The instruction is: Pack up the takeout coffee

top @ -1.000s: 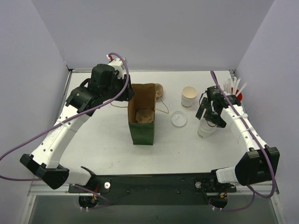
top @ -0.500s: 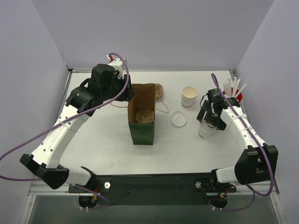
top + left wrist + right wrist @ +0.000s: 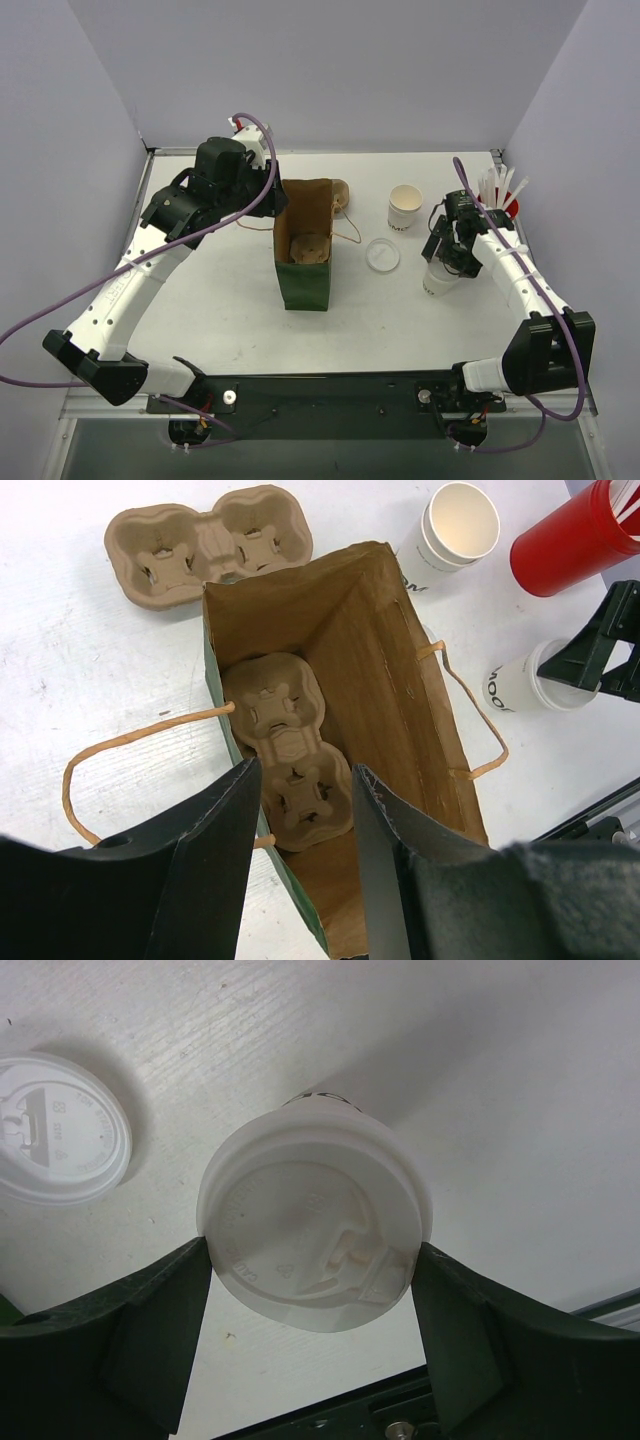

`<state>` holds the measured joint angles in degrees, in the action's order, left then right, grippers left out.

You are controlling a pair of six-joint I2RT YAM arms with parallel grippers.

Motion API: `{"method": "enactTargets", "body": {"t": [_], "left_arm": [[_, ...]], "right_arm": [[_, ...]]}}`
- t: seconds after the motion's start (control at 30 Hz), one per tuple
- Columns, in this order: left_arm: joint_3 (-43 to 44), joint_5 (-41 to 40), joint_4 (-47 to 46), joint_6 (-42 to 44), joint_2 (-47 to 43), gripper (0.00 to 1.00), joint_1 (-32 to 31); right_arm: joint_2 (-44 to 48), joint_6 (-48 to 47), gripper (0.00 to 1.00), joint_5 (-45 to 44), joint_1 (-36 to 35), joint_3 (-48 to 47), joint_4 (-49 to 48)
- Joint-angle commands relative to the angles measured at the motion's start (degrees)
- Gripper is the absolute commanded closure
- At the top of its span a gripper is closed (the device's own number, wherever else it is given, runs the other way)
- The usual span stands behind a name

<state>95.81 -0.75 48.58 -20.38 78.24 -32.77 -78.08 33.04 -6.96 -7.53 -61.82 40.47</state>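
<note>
A lidded white takeout cup (image 3: 315, 1230) stands on the table at the right (image 3: 438, 282). My right gripper (image 3: 312, 1260) is shut on it, one finger against each side of the lid (image 3: 450, 252). A second white cup (image 3: 405, 207), open-topped, stands behind it, and it also shows in the left wrist view (image 3: 455, 530). Its loose lid (image 3: 382, 255) lies flat beside it (image 3: 55, 1130). My left gripper (image 3: 305, 780) is open at the left rim of the paper bag (image 3: 305, 280). A brown pulp carrier (image 3: 285, 745) lies inside the bag.
A second pulp carrier (image 3: 205, 540) lies on the table behind the bag. A red cup of white sticks (image 3: 503, 198) stands at the far right by the wall. The bag's twine handles (image 3: 100, 755) hang out to both sides.
My right gripper has shifted slightly around the lidded cup, which stays in place. The left arm has not moved.
</note>
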Motion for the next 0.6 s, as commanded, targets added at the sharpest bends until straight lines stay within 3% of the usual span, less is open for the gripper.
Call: {"method": "enactTargets", "body": {"t": [0.0,0.3,0.57], "left_arm": [[0.3,-0.5,-2.0,0.6,-0.5,0.49,0.4],[1.5,-5.0,0.5,1.5,0.3,0.49,1.2],[1.9,-6.0,3.1,2.1,1.2,0.52,1.3]], "right_arm": [[3.2,0.5,0.36,0.7,0.2,-1.4,3.0],[5.8,-0.4,0.38,2.0,-3.2,-12.3,10.2],[4.2,-0.3,0.39,2.9,-10.9,-31.0,15.4]]}}
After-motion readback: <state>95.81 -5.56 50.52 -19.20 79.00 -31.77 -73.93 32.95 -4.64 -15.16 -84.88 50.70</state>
